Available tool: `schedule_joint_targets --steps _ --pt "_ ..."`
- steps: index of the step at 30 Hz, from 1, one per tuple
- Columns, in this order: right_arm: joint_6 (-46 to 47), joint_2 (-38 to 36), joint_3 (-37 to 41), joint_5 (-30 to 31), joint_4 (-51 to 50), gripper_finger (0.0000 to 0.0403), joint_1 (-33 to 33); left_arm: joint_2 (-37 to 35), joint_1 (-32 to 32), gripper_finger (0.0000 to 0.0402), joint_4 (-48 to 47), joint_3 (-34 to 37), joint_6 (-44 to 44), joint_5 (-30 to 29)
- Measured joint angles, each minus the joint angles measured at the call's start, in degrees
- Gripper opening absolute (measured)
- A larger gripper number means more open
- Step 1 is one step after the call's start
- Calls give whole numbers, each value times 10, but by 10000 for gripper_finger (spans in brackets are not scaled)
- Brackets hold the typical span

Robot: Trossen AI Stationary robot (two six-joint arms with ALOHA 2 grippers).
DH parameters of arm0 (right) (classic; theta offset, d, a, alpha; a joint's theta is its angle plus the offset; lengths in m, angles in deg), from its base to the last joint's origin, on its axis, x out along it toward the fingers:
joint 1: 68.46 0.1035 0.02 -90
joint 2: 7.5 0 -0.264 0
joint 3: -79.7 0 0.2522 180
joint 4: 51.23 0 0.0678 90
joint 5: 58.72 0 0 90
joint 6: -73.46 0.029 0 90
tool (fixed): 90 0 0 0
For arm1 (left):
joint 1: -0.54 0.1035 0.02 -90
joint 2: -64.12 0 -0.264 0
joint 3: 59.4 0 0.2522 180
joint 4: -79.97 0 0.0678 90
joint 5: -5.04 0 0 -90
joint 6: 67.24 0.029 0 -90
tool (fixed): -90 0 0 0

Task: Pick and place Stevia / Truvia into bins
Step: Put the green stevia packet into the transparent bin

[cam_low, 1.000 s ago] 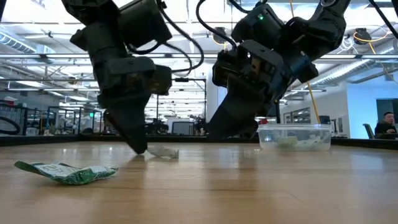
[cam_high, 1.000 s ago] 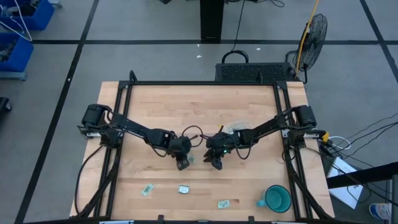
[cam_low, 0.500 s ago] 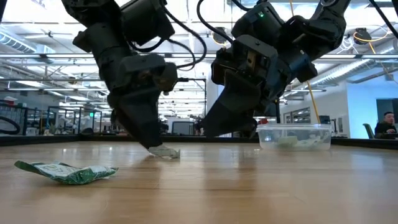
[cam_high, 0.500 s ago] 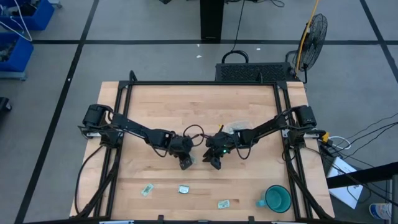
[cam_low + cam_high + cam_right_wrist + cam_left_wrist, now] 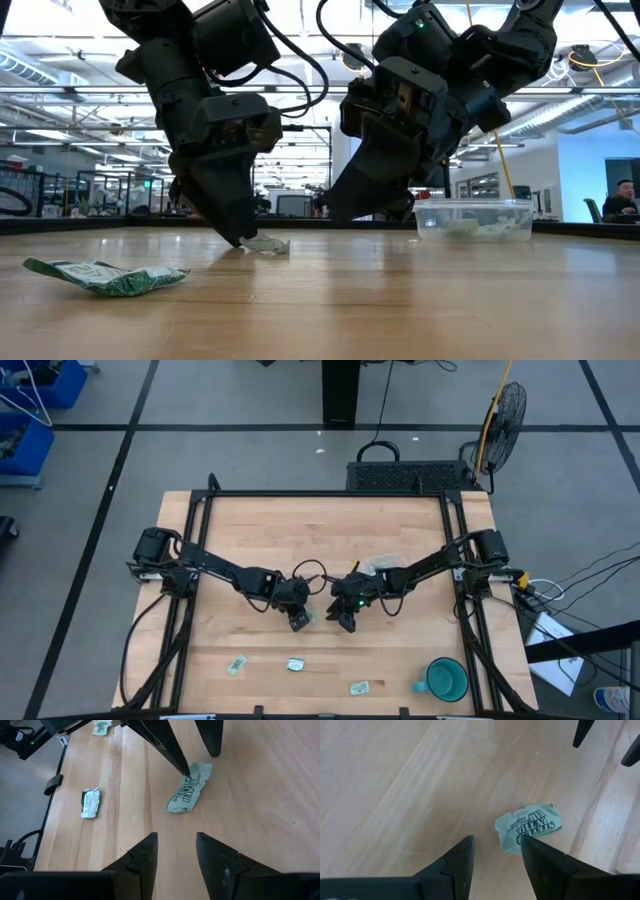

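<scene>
Change: the left gripper [image 5: 240, 240] has opened wider since half a second ago; the sachet has not shifted.
Left gripper: fingers parted, nothing held, one fingertip [image 5: 527, 842] overlapping the crumpled sachet's [image 5: 528, 826] edge, so contact is unclear.
Right gripper [image 5: 175, 845]: parted, empty, just short of that sachet.
Bin [image 5: 473, 218]: behind the right gripper, contents blurred.
Other sachets: one [image 5: 105, 275] lies beyond the left gripper, print unreadable.
</scene>
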Motion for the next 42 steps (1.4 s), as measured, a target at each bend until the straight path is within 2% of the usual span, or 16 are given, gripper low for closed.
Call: schedule_joint_targets --steps 8,14,22,33,38,42 --pt "0 0 0 0 0 130 0 7 0 163 3 0 -8 2" --pt "0 0 0 1 0 130 0 37 -4 102 15 -2 -11 9" --pt "-1 0 0 1 1 130 0 22 -1 9 24 0 2 7" --pt "27 0 0 0 40 130 0 -74 6 3 30 2 18 -43" --pt "3 0 0 0 102 130 0 -106 8 2 30 2 54 -44" --pt "23 0 0 -1 113 130 -7 -118 7 2 31 2 72 -45"
